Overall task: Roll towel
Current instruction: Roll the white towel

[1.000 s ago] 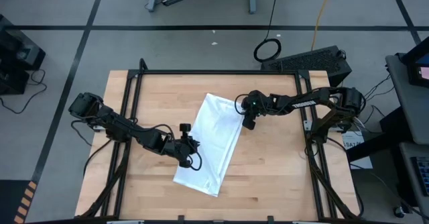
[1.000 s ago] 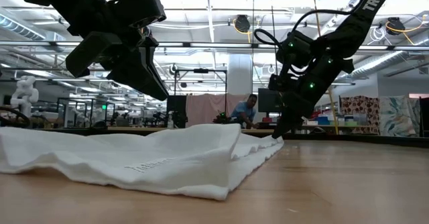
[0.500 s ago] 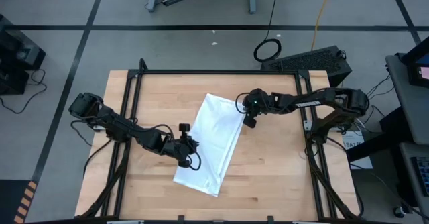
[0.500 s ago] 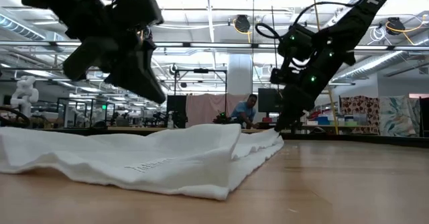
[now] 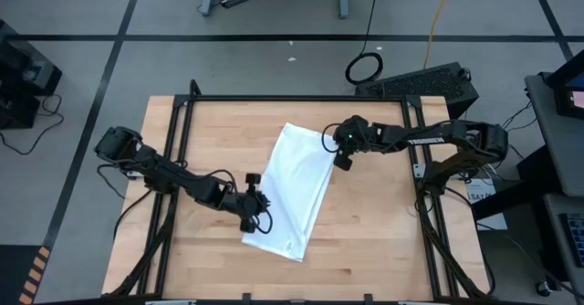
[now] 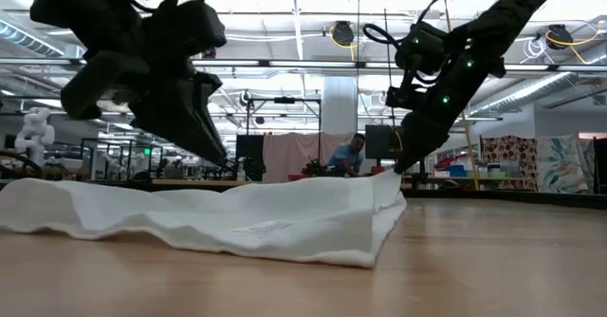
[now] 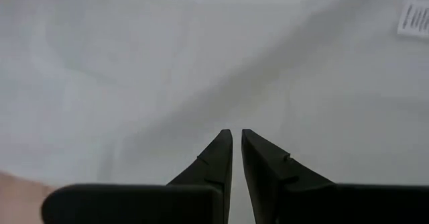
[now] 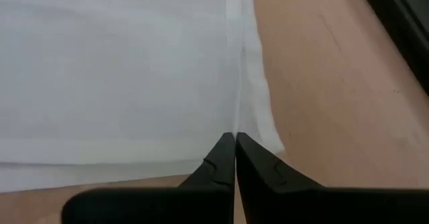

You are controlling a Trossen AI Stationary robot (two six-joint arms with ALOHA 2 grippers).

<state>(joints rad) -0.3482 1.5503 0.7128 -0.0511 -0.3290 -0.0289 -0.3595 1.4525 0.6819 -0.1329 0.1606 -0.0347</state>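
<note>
Inspector A: The towel (image 5: 292, 191) is lying diagonally across the middle of the wooden bench (image 5: 383, 241), folded lengthwise, running from the far centre toward the near left. How is the right arm standing?

Inspector B: It is reaching in from the bench's right edge, bent at a raised elbow, its forearm sloping down toward the towel's far right corner. The right gripper (image 5: 340, 162) is pointing down at that corner with its fingers (image 8: 221, 158) pressed together on the cloth's edge. In the low view the corner is standing raised off the wood at the fingertips of the right gripper (image 6: 398, 170).

Inspector A: And the left arm?

Inspector B: It is coming from the left edge, bent at the elbow and angled across toward the towel's near half. The left gripper (image 5: 252, 215) is hanging at the towel's left long edge, tilted downward. Its fingers (image 7: 218, 158) are showing only a narrow slit between them, over white cloth; I cannot tell whether any fabric is caught there.

Inspector A: Anything else on the cloth?

Inspector B: A small label (image 7: 413, 17) is showing in the left wrist view.
</note>
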